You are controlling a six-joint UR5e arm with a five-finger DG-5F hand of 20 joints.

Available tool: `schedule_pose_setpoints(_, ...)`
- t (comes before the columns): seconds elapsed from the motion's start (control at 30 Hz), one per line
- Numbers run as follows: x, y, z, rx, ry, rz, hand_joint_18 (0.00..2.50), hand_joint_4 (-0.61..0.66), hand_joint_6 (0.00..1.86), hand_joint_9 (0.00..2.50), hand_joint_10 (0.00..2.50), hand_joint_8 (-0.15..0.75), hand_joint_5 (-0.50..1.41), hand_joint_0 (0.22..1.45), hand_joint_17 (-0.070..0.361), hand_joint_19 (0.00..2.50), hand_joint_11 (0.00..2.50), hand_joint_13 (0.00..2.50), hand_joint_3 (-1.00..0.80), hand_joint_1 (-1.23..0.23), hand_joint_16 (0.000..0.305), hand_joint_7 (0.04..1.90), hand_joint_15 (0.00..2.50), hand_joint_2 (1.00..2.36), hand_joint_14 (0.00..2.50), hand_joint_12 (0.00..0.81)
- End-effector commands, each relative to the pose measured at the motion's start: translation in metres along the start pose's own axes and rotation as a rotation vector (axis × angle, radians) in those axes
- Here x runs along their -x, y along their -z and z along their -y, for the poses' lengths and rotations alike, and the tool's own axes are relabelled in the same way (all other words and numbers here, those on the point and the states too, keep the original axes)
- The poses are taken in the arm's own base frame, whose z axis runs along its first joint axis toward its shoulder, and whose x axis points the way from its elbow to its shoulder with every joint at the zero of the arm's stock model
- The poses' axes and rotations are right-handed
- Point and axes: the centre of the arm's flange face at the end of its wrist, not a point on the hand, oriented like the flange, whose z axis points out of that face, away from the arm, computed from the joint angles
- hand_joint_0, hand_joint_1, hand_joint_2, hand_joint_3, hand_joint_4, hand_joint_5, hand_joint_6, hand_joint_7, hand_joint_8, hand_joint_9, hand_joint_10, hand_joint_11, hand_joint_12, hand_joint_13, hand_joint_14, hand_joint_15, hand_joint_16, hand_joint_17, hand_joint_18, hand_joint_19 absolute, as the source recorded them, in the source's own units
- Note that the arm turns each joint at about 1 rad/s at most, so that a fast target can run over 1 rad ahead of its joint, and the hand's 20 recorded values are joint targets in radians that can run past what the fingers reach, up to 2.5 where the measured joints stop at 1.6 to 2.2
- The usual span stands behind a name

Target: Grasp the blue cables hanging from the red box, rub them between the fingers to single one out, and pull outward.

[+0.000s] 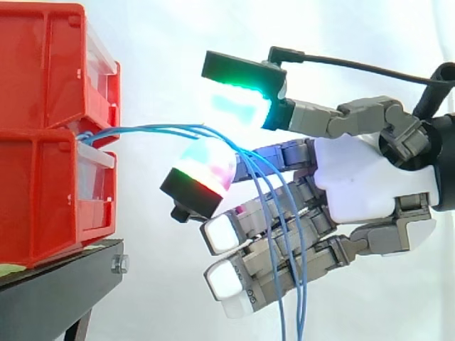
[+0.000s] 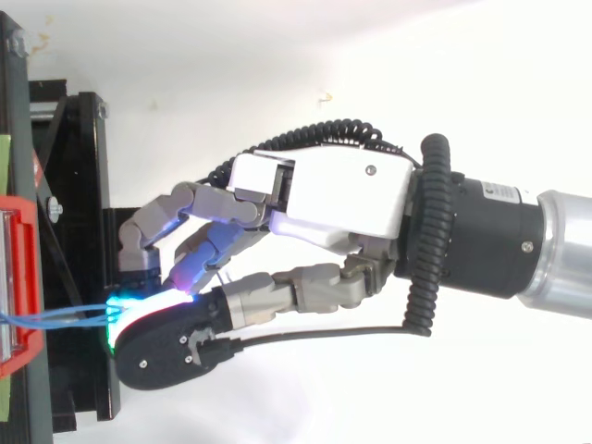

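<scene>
We see the hand [image 1: 355, 185] out in front of the red box [image 1: 43, 128], level with the seam between its upper and lower bins. The blue cables [image 1: 156, 129] leave the box at that seam as a tight bundle and run away from it. They pass between the green-glowing thumb pad [image 1: 238, 103] above and a curled finger's pad below, then drape over that finger and hang down on the side far from the box.

We judge the hand closed on the cables in a light pinch. From the side a thin gap shows between the pads.

So the grasp looks done. Several strands pass through the pinch together, so none has been singled out yet. Rubbing them apart and pulling one away from the box remain. The stretch to the box looks fairly taut.
</scene>
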Motion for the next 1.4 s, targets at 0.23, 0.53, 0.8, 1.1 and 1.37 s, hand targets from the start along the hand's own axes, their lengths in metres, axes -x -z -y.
schedule_pose_setpoints(0.23, 0.017, -0.011, 0.019, 0.06, 0.046, -0.031, 0.55, 0.07, 0.87, 0.94, 0.02, 0.267, -0.14, 0.45, 0.122, 0.44, 0.55, 0.77, -0.5, -0.48, 0.054, 0.98, 0.53, 1.0, 0.02, 0.376)
schedule_pose_setpoints(0.53, 0.019, -0.015, 0.026, 0.124, 0.061, -0.028, 0.55, 0.08, 0.87, 0.93, 0.02, 0.269, -0.14, 0.45, 0.124, 0.44, 0.55, 0.76, -0.5, -0.47, 0.055, 0.96, 0.53, 1.0, 0.02, 0.378)
schedule_pose_setpoints(0.8, 0.025, -0.016, 0.025, 0.128, 0.073, -0.032, 0.53, 0.07, 0.86, 0.92, 0.02, 0.26, -0.14, 0.47, 0.118, 0.45, 0.55, 0.75, -0.5, -0.5, 0.053, 0.96, 0.53, 1.0, 0.02, 0.369)
schedule_pose_setpoints(1.1, 0.035, -0.017, 0.013, 0.118, 0.077, -0.046, 0.51, 0.04, 0.86, 0.92, 0.02, 0.234, -0.14, 0.58, 0.102, 0.46, 0.56, 0.74, -0.4, -0.52, 0.045, 1.03, 0.54, 1.01, 0.02, 0.334)
schedule_pose_setpoints(1.37, 0.037, -0.016, 0.003, 0.084, 0.087, -0.055, 0.52, 0.05, 0.87, 0.91, 0.02, 0.245, -0.14, 0.53, 0.107, 0.45, 0.56, 0.74, -0.45, -0.55, 0.048, 1.0, 0.54, 1.0, 0.02, 0.346)
